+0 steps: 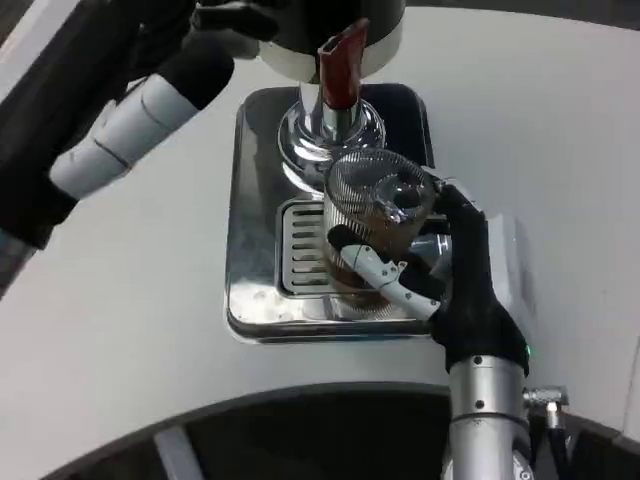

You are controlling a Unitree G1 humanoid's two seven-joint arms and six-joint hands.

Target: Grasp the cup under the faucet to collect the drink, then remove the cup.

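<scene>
On the table (pixel 560 120) sits the tray (pixel 250 200), its long sides running away from the robot. At the tray's far end stands the faucet (pixel 330 125), with the handle (pixel 342 70) above it. The grate (pixel 300 250) lies in the tray's near half. The cup (pixel 378 215) is over the grate's right part, in front of the faucet and slightly to its right (whether it touches the grate cannot be told). The right hand (pixel 450 280) reaches in from the near right and wraps the cup. The left hand (pixel 140 110) is over the table left of the tray, at the far left.
</scene>
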